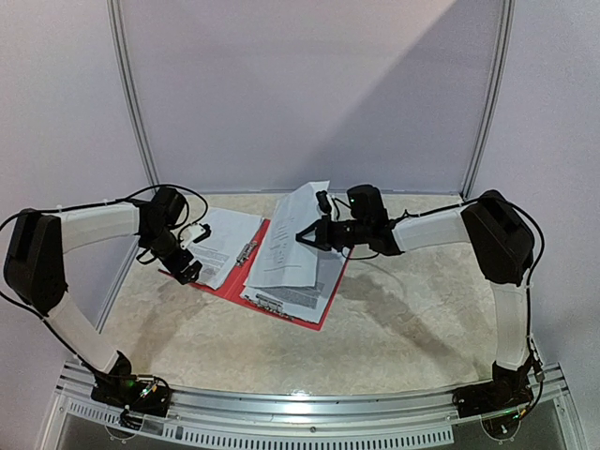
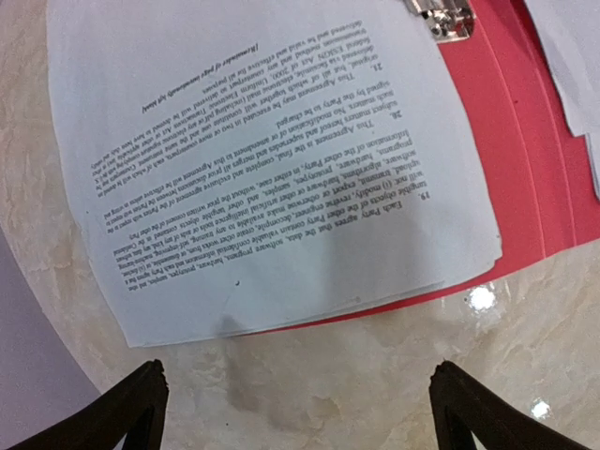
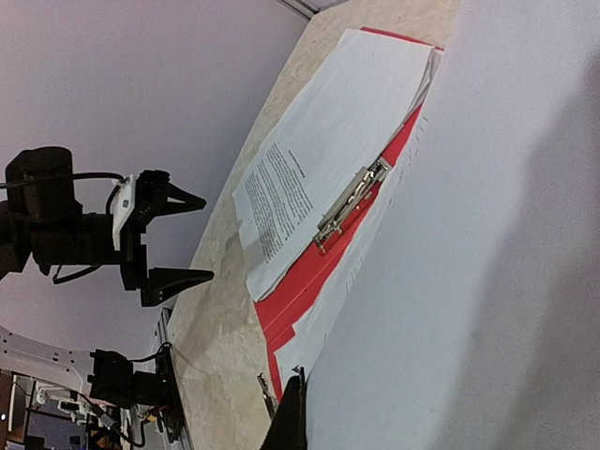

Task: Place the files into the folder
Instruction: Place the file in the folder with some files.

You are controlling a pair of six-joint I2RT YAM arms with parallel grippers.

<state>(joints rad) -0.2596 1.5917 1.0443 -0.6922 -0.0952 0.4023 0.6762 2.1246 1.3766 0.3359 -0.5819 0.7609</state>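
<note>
The red folder (image 1: 228,289) lies open on the table, its silver clip (image 2: 441,17) at the spine. One pile of the files (image 1: 223,246) rests on its left half, another (image 1: 292,298) on its right half. My right gripper (image 1: 302,236) is shut on the edge of one sheet (image 1: 291,234), holding it tilted up above the right half; that sheet (image 3: 469,234) fills the right wrist view beside my dark finger (image 3: 292,417). My left gripper (image 2: 300,403) is open over bare table just off the left pile's (image 2: 253,169) edge, with nothing between its fingers.
A marbled beige tabletop (image 1: 403,319) surrounds the folder. Grey booth walls with metal posts (image 1: 131,94) close the back and sides. A metal rail (image 1: 309,408) runs along the near edge by the arm bases.
</note>
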